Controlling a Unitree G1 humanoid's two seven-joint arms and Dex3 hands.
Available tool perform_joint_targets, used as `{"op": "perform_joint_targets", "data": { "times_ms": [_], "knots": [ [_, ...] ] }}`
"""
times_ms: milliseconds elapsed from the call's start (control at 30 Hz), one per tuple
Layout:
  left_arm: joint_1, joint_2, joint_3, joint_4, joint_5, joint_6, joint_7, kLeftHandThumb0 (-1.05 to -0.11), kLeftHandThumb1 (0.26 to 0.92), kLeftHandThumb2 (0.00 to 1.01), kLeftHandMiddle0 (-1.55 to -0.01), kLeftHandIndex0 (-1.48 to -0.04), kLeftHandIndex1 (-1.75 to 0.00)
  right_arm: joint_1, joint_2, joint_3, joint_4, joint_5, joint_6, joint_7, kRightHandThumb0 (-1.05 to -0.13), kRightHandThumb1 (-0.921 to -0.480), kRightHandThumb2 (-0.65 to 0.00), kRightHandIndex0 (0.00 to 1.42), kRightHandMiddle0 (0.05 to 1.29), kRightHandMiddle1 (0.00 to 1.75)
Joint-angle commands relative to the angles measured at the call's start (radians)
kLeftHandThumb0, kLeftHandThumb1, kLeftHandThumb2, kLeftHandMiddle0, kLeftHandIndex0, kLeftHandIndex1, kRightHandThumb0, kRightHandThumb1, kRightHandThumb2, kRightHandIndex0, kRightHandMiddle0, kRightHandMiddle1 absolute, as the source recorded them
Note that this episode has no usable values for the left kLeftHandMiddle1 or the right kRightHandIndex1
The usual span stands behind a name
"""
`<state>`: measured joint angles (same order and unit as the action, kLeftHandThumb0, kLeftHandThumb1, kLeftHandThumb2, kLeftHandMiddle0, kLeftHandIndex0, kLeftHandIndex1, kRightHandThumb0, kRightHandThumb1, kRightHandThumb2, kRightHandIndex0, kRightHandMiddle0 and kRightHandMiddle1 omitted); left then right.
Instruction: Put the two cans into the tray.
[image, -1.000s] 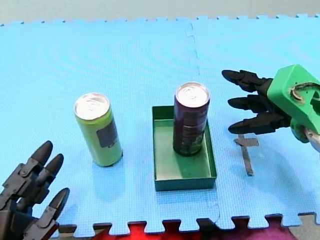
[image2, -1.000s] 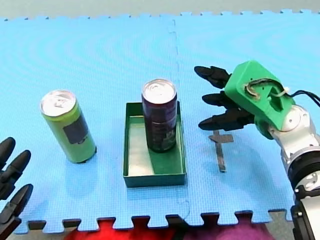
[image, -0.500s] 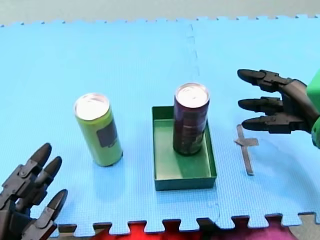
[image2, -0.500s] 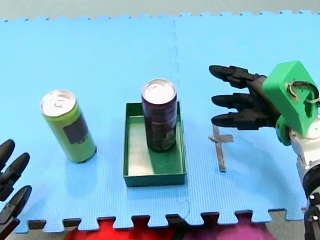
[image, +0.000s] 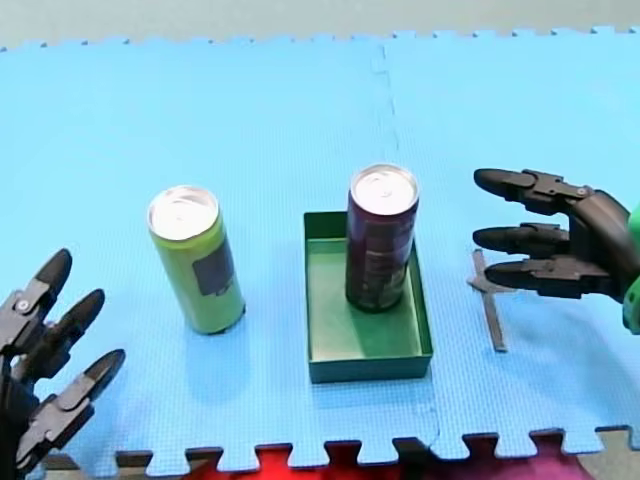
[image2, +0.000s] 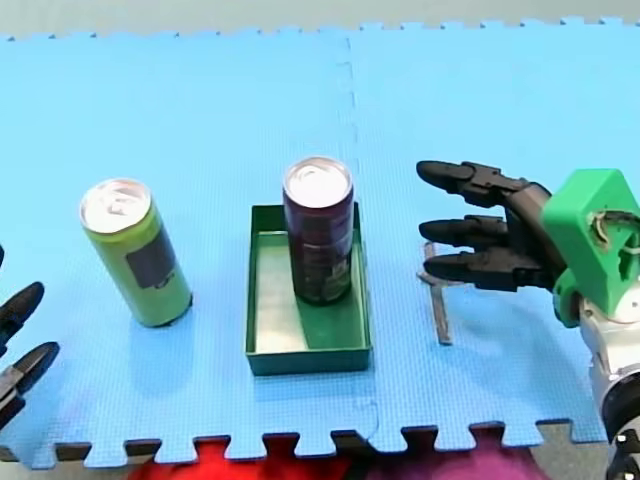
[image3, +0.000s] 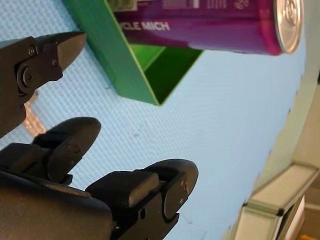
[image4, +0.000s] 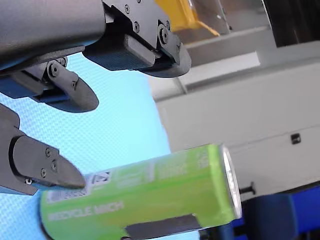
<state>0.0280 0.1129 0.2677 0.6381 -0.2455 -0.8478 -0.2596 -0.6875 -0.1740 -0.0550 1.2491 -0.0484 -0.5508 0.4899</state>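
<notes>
A purple can (image: 380, 245) stands upright in the far end of the green tray (image: 370, 365). A green can (image: 197, 262) stands upright on the blue mat, left of the tray and apart from it. My right hand (image: 485, 230) hangs to the right of the tray with its fingers pointing at the purple can, a gap away, holding nothing. At the near left corner of the mat my left hand (image: 85, 315) holds nothing, short of the green can. The first wrist view shows the purple can (image3: 200, 25) and tray (image3: 125, 70); the second wrist view shows the green can (image4: 145, 195).
A grey tape cross (image: 492, 310) lies on the mat under the right hand. A seam (image: 385, 90) runs down the blue foam mat behind the tray. The mat's jigsaw front edge (image: 330, 455) borders a red and purple surface.
My right hand has drawn back to the right, away from the purple can, and sunk a little. The left hand has slid left and away from the mat's front edge. Neither can has moved.
</notes>
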Motion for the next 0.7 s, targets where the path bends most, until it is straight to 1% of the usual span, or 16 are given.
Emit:
{"op": "perform_joint_targets", "data": {
  "times_ms": [0,33,100,133,200,267,300,433,500,567,667],
  "knots": [
    [-0.011,0.007,0.003,0.0,-0.024,0.009,-0.022,-0.697,0.744,0.0,-0.69,-0.37,0.0,0.014,0.001,0.003,0.0,-0.004,-0.009,-0.011,-0.822,-0.69,0.0,0.79,0.53,0.01],
    [-0.013,0.007,0.003,-0.003,-0.026,0.009,-0.026,-0.7,0.743,0.0,-0.69,-0.37,0.0,0.017,0.003,0.004,0.002,-0.005,-0.009,-0.016,-0.815,-0.689,0.0,0.79,0.53,0.01],
    [-0.016,0.009,0.003,-0.01,0.001,0.004,-0.008,-0.862,0.812,0.02,-0.7,-0.36,0.0,0.025,0.008,0.002,0.006,-0.005,-0.01,-0.024,-0.795,-0.686,0.0,0.8,0.53,0.01],
    [-0.016,0.012,0.003,-0.011,0.027,0.0,0.012,-0.965,0.867,0.04,-0.7,-0.35,0.0,0.029,0.01,0.0,0.008,-0.004,-0.01,-0.027,-0.771,-0.682,0.0,0.81,0.53,0.01],
    [-0.007,0.031,0.002,-0.022,0.136,0.003,0.093,-1.026,0.906,0.06,-0.69,-0.34,0.0,0.037,0.015,-0.005,0.011,0.001,-0.013,-0.031,-0.752,-0.68,0.0,0.82,0.54,0.01],
    [0.004,0.042,-0.001,-0.048,0.216,0.024,0.154,-1.043,0.918,0.09,-0.68,-0.33,0.0,0.046,0.019,-0.01,0.012,0.007,-0.015,-0.028,-0.731,-0.679,0.0,0.82,0.54,0.0],
    [0.008,0.042,-0.002,-0.06,0.233,0.034,0.17,-1.046,0.919,0.1,-0.68,-0.32,0.0,0.049,0.02,-0.012,0.012,0.009,-0.015,-0.026,-0.72,-0.679,0.0,0.83,0.54,0.0],
    [0.021,0.031,-0.017,-0.122,0.252,0.088,0.205,-1.048,0.921,0.12,-0.62,-0.31,0.0,0.058,0.022,-0.017,0.017,0.012,-0.015,-0.02,-0.692,-0.679,0.0,0.84,0.54,0.0],
    [0.025,0.03,-0.025,-0.137,0.255,0.107,0.218,-1.048,0.921,0.13,-0.59,-0.3,0.0,0.06,0.024,-0.02,0.02,0.013,-0.015,-0.018,-0.682,-0.68,-0.001,0.85,0.54,0.0],
    [0.027,0.03,-0.031,-0.142,0.258,0.117,0.227,-1.048,0.921,0.14,-0.44,-0.29,0.0,0.062,0.026,-0.024,0.021,0.017,-0.015,-0.014,-0.672,-0.682,-0.001,0.85,0.54,0.0],
    [0.027,0.03,-0.038,-0.146,0.266,0.126,0.243,-1.048,0.921,0.16,-0.36,-0.25,0.0,0.064,0.028,-0.029,0.022,0.021,-0.015,-0.008,-0.66,-0.683,-0.001,0.86,0.54,0.0]
  ]
}}
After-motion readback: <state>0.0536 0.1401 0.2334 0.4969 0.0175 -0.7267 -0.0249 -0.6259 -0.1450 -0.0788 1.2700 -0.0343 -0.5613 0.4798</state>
